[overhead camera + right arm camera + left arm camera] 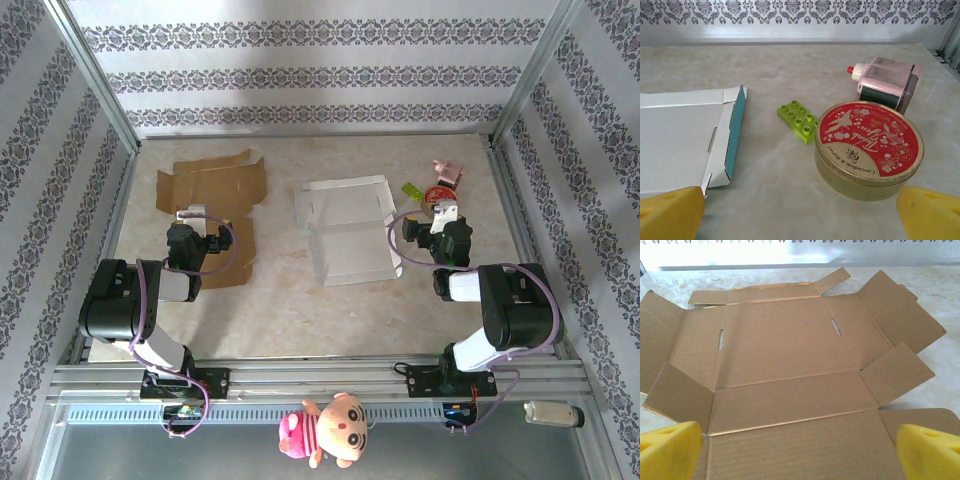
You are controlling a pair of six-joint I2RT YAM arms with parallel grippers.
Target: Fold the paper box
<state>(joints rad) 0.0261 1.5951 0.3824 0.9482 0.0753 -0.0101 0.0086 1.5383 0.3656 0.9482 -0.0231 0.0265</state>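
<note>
A brown cardboard box [215,185] lies unfolded and flat at the left of the table, its flaps spread out [785,345]. A second flat box, white with a teal edge [345,230], lies in the middle [680,135]. My left gripper [190,218] hovers over the near part of the brown sheet, open, with yellow fingertips [667,450] wide apart and nothing between them. To the right of the white box my right gripper [440,212] is open too, its fingertips [932,212] spread above bare table, just short of a round tin.
A round gold tin with a red lid [870,145] stands right of the white box, a green toy brick [800,120] beside it and a pink gadget [887,82] behind. Patterned walls and metal posts enclose the table. A plush doll [325,428] lies on the front rail.
</note>
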